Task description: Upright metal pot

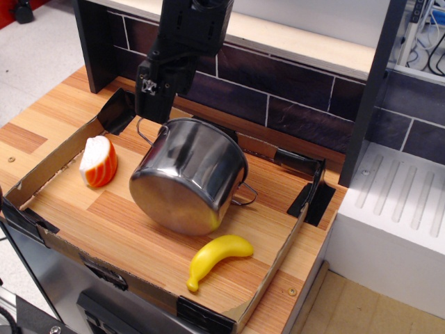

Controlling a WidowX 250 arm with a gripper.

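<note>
The metal pot [189, 175] lies tipped on its side in the cardboard tray [271, 268], its flat shiny bottom facing the front left and its rim toward the back right. One wire loop handle [147, 129] points up at the back left, the other [245, 196] rests at the right. My gripper [154, 104] hangs just above and behind the back-left handle, close to the pot's upper edge. Its fingers read as one dark block, so I cannot tell whether it is open or shut.
A yellow toy banana [217, 256] lies in the tray in front of the pot. An orange-and-white toy piece [98, 162] stands at the tray's left. A dark tiled wall [278, 90] runs behind; a white sink unit [400, 223] is at the right.
</note>
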